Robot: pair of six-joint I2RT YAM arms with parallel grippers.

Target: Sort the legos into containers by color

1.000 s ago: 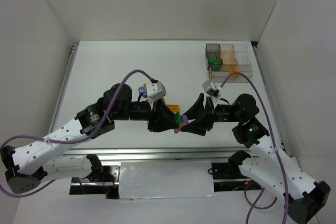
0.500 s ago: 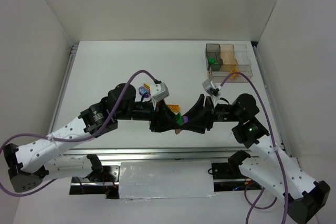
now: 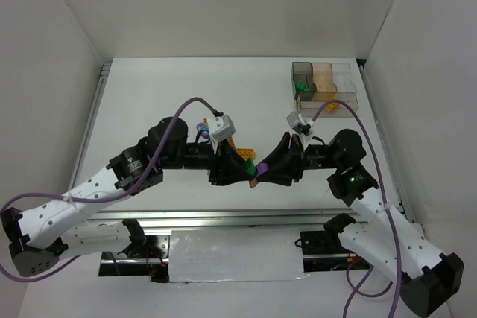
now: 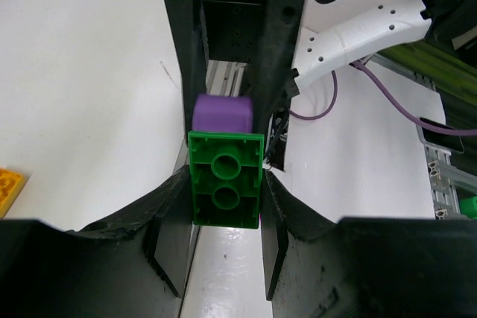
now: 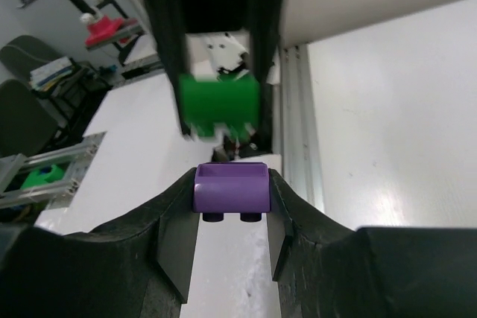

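Note:
My left gripper [image 3: 243, 169] and right gripper [image 3: 267, 172] meet tip to tip above the near middle of the table. The left gripper [image 4: 226, 197] is shut on a green lego [image 4: 226, 184], seen from its hollow underside. The right gripper [image 5: 231, 197] is shut on a purple lego [image 5: 231, 186], studs pointing down. Each brick shows in the other wrist view: the purple one [image 4: 222, 113] just beyond the green, and the green one [image 5: 220, 102] blurred, with a small gap to the purple. The smoky container tray [image 3: 325, 72] stands at the far right with a green lego [image 3: 300, 85] in its left compartment.
Loose legos lie under and behind the left wrist: a purple one [image 3: 203, 130] and yellow-orange ones [image 3: 228, 151]. A yellow-orange one [image 4: 7, 188] shows at the left wrist view's edge. Another yellow piece [image 3: 332, 106] lies in the tray's near compartment. White walls enclose the table.
The left arm shifted right toward the right gripper, then drew back left. The left gripper stays shut on its brick, the right has just closed on its brick, and the green and purple bricks now stand slightly apart.

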